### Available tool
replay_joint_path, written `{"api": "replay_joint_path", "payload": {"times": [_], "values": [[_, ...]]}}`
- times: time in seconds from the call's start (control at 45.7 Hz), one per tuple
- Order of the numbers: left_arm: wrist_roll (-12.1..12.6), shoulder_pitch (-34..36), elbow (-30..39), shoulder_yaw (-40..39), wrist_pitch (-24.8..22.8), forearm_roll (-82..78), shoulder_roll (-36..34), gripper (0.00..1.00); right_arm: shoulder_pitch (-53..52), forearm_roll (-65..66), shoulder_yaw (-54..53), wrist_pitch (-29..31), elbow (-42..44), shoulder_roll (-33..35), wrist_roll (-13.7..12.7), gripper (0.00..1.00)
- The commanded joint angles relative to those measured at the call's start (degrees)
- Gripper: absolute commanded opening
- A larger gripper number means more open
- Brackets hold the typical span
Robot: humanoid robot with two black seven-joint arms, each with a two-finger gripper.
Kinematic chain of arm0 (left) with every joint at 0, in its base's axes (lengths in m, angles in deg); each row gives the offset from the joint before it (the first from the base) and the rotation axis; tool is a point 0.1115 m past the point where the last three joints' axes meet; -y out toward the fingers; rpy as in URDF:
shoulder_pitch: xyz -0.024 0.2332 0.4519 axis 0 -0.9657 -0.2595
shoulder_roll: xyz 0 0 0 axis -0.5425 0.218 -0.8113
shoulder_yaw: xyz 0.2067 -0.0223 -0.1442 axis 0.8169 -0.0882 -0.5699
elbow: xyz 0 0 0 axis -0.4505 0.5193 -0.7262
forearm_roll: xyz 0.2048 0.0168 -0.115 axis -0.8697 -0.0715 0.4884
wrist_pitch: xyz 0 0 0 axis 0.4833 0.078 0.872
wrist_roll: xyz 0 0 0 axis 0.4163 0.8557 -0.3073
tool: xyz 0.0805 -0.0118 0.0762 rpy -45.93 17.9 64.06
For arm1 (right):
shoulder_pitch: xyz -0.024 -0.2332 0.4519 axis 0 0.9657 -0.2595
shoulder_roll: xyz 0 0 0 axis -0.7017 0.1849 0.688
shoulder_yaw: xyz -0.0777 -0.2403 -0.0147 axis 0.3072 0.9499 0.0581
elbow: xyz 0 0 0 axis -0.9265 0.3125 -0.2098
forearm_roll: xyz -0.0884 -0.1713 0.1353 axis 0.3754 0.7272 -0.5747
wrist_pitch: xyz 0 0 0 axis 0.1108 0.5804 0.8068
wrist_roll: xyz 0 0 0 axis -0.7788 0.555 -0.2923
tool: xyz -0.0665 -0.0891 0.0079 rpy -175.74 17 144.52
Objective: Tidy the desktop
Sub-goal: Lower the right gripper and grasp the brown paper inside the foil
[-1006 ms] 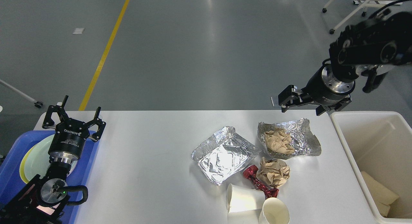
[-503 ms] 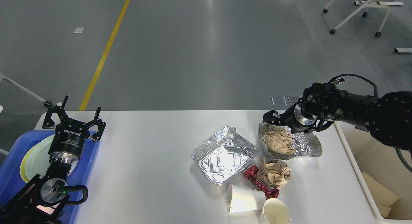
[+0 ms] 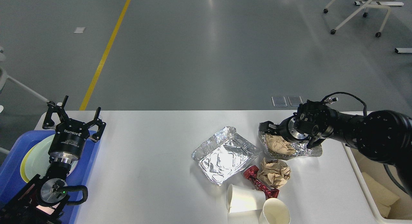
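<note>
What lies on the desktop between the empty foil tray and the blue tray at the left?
Nothing: in the head view the desktop is bare between the empty foil tray and the blue tray.

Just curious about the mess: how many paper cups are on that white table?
2. One paper cup lies on its side at the desktop's near edge; the other cup sits right beside it, partly cut off by the picture's bottom edge. More could be out of view.
</note>
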Motion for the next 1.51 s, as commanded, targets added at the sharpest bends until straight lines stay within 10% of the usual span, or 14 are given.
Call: {"api": "replay_joint_path", "payload": {"times": [0.0,0.241,0.569,0.897,1.487], "values": [[0.0,0.0,0.0,0.0,0.0,0.0,0.0,0.96,1.6,1.1,0.0,-2.2,0.3,-0.5,0.0,0.99],[0.0,0.0,0.0,0.0,0.0,0.0,0.0,0.96,4.0,2.0,0.0,-7.6,0.5,-0.7,-0.1,0.97],[0.0,0.0,0.0,0.0,0.0,0.0,0.0,0.96,6.8,2.1,-0.1,-8.1,2.1,-0.6,-0.2,0.67],[-0.1,0.0,0.0,0.0,0.0,0.0,0.0,0.96,7.1,1.1,-0.2,-7.8,1.4,-0.4,-1.1,0.05],[0.0,0.0,0.0,0.0,0.0,0.0,0.0,0.96,3.4,-3.4,-0.5,-6.6,-3.1,2.6,-5.5,0.00]]}}
